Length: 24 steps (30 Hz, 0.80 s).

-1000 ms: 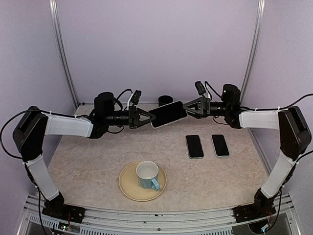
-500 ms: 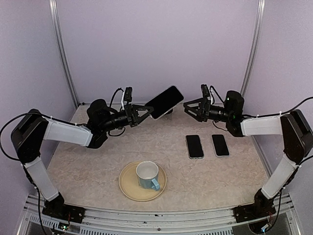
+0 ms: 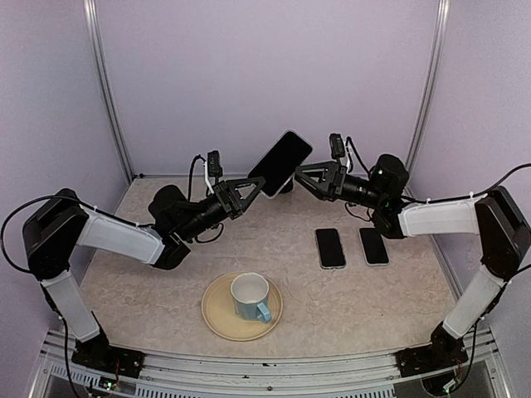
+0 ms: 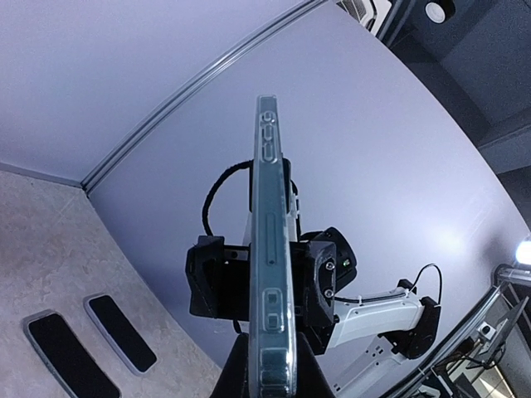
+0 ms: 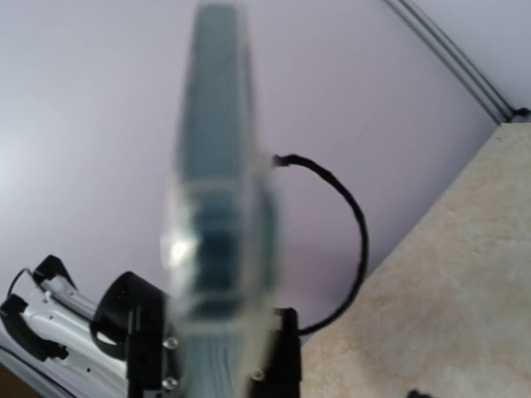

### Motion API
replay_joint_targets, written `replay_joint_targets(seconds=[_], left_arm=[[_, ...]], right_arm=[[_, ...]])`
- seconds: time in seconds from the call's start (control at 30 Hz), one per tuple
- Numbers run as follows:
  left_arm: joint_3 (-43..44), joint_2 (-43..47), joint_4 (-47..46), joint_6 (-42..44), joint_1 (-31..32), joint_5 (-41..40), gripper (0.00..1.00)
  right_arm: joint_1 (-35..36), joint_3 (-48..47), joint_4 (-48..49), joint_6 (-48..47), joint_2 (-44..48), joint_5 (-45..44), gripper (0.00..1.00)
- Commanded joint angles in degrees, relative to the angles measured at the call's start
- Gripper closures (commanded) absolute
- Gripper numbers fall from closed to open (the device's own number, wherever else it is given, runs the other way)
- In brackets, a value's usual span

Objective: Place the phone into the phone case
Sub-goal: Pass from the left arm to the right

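High over the table (image 3: 149,282) — the left gripper (image 3: 251,182) pinches the phone (image 3: 280,162) by its bottom end, and the right gripper (image 3: 300,177) hovers just beside it with its jaws wide.

The phone sticks up and away from the left gripper's tips, tilted, with one long edge right in front of the right gripper. I think the best next move is a slow squeeze. Bring the wide jaws square over that edge, one on each flat side, and press evenly so the phone does not slip out of the left pinch. The phone is thin, dark and shiny. A clear phone case (image 4: 267,249) wraps its edge — you can see little button bumps (image 4: 272,303) in it. I cannot tell if it is snapped in all the way round.
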<state>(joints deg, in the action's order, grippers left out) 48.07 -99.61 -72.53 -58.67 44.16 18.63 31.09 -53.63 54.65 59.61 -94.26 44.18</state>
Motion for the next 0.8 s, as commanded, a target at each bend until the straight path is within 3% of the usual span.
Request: replay_joint_targets(seconds=[0.0,0.6,0.77], left_arm=[[-0.81,-1.17,-9.76,1.01,1.06,-4.36,1.0],[-1.73,-4.98,-14.3,1.95,4.48,-12.26,1.0],[-2.16,-5.53,-15.58,2.21,5.11,-14.27,1.0]], right_arm=[[1.05,-1.39,4.65,1.61,-0.92,-1.07,0.33],[4.5,-4.13,5.42,1.67,-3.52,-1.93,0.55],[5.32,-4.64,5.99,1.8,-4.15,-2.56,0.68]])
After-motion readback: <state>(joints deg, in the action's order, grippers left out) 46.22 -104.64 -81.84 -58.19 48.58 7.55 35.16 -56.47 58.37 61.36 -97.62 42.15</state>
